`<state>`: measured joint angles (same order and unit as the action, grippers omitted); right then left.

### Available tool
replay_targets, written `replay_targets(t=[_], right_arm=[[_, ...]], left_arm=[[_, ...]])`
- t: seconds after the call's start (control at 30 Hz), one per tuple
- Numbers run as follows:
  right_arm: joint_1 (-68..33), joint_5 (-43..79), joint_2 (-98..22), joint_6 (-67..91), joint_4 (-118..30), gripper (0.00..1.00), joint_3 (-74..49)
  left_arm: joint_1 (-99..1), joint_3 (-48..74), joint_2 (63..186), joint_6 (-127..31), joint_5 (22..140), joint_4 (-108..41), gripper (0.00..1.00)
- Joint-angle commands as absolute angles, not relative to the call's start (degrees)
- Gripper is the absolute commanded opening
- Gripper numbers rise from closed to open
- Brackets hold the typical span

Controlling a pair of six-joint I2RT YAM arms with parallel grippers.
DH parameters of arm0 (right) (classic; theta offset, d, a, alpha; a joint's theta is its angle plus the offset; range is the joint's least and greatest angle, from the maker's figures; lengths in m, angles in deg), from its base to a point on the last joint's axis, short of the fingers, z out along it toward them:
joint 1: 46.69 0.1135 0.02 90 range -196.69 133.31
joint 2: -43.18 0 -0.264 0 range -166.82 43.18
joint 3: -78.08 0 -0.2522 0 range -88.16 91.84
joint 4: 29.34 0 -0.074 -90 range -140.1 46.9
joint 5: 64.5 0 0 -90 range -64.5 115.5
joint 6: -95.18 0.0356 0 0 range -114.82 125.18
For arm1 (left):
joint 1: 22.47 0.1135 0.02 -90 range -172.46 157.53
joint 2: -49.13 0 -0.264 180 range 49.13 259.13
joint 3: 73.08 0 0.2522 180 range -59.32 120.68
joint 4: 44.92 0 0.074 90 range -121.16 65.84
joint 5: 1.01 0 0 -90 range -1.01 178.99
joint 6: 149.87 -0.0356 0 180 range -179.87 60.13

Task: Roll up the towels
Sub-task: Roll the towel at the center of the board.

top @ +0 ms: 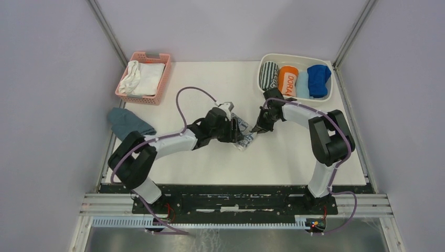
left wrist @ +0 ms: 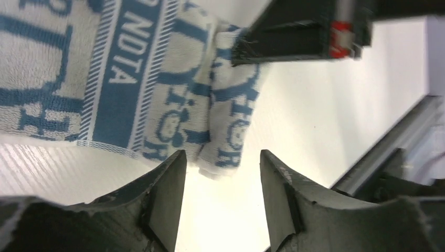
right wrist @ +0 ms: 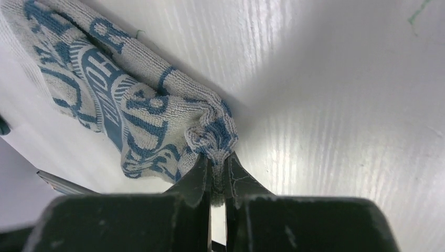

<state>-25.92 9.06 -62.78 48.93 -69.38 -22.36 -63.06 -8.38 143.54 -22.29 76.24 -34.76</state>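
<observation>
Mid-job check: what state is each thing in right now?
Patterned towel: bunched on the table, not rolled.
Left claw: open, empty.
Right claw: shut on the towel's end.
Blue towels: rolled, in the white bin.
Pink basket: holds white cloths.
Teal cloth: crumpled at the table's left edge.

On table (top: 210, 163): towel (right wrist: 131, 105) between left hand (left wrist: 221, 155), right hand (right wrist: 219, 160).

Robot lab, a closed test cell.
Walled in by plain grey panels (top: 47, 105) on metal posts (top: 110, 31); holds a white table (top: 210, 168), a left arm (top: 173, 140) and right arm (top: 325, 137) bolted to a black plate (top: 236, 190) on aluminium rails (top: 367, 206), with purple cables (top: 177, 102) left loose.
</observation>
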Motion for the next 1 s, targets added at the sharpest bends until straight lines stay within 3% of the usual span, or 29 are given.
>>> replay_targets(t=[0.0, 0.17, 0.33, 0.83, 0.97], right_arm=[[-25.85, 11.01, -63.33, 47.98, -78.42, 0.03, -18.04], [-25.51, 10.49, -64.07, 49.02, -78.99, 0.03, -17.65], [-25.51, 9.87, -65.09, 49.22, -80.88, 0.03, -15.88], [-25.52, 6.91, -65.58, 49.85, -80.58, 0.04, -15.47], [-25.56, 6.34, -64.73, 49.81, -80.47, 0.05, -15.46]], left_arm=[[-76.48, -6.21, 137.26, -38.17, 105.37, -29.9, 0.63], [-89.28, -2.32, 141.28, -51.21, 127.52, -31.32, 0.67], [-96.04, 4.32, 151.12, -60.07, 136.54, -31.03, 0.67], [-97.6, 9.04, 165.73, -64.74, 137.79, -28.44, 0.65], [-96.56, 9.98, 168.55, -62.77, 136.65, -25.15, 0.56]])
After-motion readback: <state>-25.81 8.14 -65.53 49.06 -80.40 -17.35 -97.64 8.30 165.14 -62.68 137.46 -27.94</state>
